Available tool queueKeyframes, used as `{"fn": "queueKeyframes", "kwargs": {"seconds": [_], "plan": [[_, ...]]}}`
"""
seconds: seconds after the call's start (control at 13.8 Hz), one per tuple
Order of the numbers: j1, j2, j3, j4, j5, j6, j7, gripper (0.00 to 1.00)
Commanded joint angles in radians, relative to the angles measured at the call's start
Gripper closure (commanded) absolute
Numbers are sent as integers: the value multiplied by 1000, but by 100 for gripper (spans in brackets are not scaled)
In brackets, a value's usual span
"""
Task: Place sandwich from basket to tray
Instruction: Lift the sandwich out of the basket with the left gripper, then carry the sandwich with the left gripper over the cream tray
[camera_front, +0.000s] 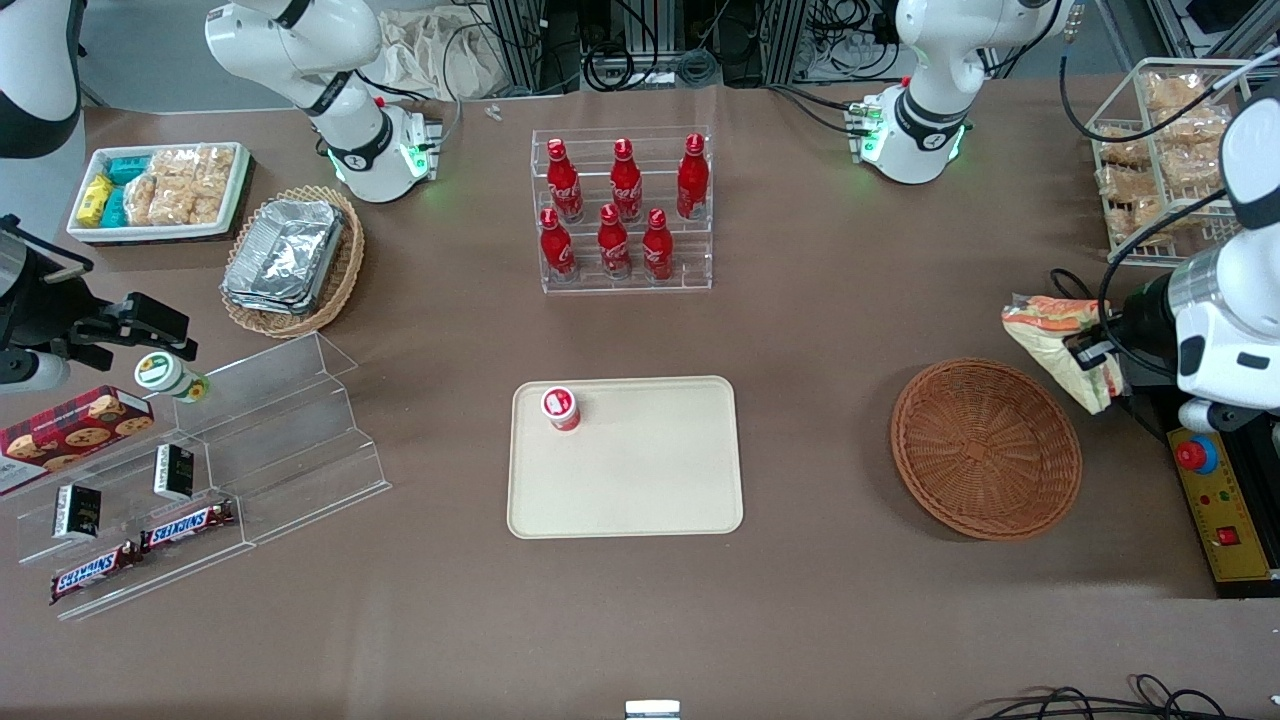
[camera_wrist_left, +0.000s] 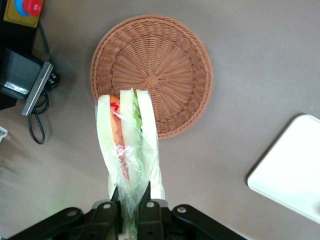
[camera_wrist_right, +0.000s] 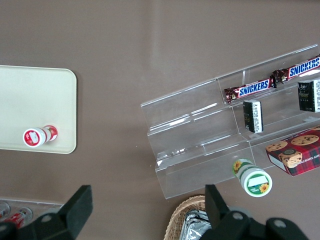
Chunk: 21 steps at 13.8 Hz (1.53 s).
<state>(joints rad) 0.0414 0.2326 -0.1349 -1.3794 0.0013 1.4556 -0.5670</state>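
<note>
The left arm's gripper (camera_wrist_left: 131, 207) is clamped on the wrapped sandwich (camera_wrist_left: 129, 145), pinching it by the narrow end w/ the cut face hanging out over the table. In the front view the sandwich (camera_front: 1062, 345) hangs in the air, clear of the table, just beside the wicker basket (camera_front: 986, 448) toward the working arm's end, so it's out of the basket but nowhere near the tray (camera_front: 640, 480) yet. Holding it by the tip prob. keeps the fingers off the filling and lets the wide end land first; the clear wrap looks slippery, so a slow carry seems wise.

Containers: the basket holds nothing now. The tray carries one small red-and-white cup (camera_front: 561, 408) near a corner, rest of it bare, so there's room to set the wedge down well apart from the cup. Elsewhere: an acrylic rack of red cola bottles (camera_front: 622, 205), a tan oval basket w/ foil containers (camera_front: 290, 258), a white bin of snack packets (camera_front: 160, 190).
</note>
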Motion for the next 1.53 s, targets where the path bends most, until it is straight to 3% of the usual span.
{"fn": "queueKeyframes", "kwargs": {"seconds": [0.0,0.44,0.73,1.02,1.45], "plan": [[-2,11,-41,43,-11,-37,56,100],[-24,27,-265,34,42,-38,125,100],[-176,121,-276,22,77,159,124,100],[-310,312,-276,26,239,349,-5,100],[-333,502,-276,20,238,630,-11,100]]}}
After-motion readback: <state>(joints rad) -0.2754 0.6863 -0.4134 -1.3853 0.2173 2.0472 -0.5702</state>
